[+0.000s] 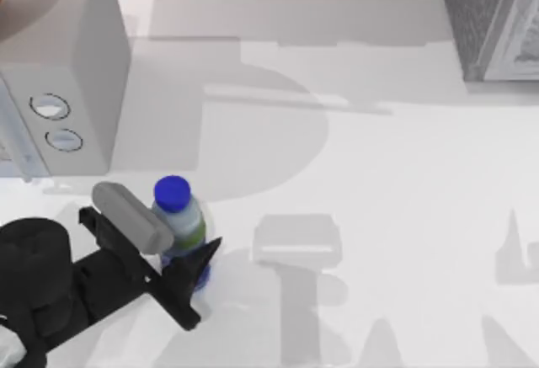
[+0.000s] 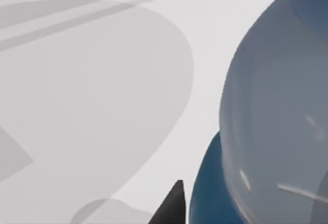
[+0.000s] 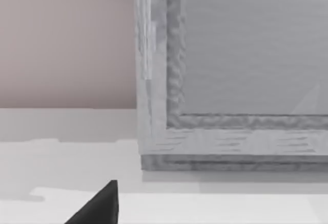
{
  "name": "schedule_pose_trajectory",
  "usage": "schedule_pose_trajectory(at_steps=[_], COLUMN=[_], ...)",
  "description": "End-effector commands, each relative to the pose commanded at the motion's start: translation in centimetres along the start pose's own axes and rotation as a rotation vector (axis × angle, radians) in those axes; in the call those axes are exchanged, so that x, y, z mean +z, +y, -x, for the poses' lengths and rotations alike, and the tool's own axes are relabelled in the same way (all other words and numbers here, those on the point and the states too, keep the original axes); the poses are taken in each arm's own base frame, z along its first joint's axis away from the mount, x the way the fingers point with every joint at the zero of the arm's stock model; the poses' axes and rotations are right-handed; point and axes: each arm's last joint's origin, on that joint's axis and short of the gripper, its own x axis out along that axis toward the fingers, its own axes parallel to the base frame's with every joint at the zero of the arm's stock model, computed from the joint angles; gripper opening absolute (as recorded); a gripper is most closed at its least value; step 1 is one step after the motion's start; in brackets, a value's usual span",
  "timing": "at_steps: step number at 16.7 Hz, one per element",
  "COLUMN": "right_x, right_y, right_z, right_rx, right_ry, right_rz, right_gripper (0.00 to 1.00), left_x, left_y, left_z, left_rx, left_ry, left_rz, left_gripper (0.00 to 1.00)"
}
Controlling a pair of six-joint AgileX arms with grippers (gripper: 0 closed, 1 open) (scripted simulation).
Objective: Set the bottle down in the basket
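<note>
Bottle stands on white table in left gripper.

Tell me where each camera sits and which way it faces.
Top view: above the table, looking down on the bottle and the left pincer around it.
Left wrist view: on the left arm, close against the bottle; one dark fingertip shows.
Right wrist view: on the right arm, facing a grey box; one fingertip shows.
Top and left wrist views share the bottle.
</note>
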Motion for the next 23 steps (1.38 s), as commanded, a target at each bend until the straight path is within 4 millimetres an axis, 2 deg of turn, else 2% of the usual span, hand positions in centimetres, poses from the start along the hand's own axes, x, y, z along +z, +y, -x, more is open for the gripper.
schedule_pose_trajectory(at_steps=[7,12,15,18,20,23], right_x=[0.0,0.0,0.0,0.0,0.0,0.0], right_y=[0.0,0.0,0.0,0.0,0.0,0.0], right_z=[0.0,0.0,0.0,0.0,0.0,0.0], right_rx=[0.000,0.000,0.000,0.000,0.000,0.000], right_ry=[0.000,0.000,0.000,0.000,0.000,0.000], right_rz=[0.000,0.000,0.000,0.000,0.000,0.000], right_gripper=[1.00,1.00,1.00,1.00,1.00,1.00], left_x=[0.0,2.0,4.9,9.2,12.6,17.3], left_y=[-0.1,-2.5,-5.0,-8.0,-9.9,-11.8], left_z=[0.0,-1.1,-1.7,-0.8,1.1,6.6], left_rx=[-0.005,-0.088,-0.147,-0.191,-0.208,-0.212], left_ry=[0.004,0.023,0.036,0.038,0.028,0.001], left_rz=[-0.002,-0.028,-0.053,-0.079,-0.091,-0.097], left_gripper=[0.00,0.00,0.00,0.00,0.00,0.00])
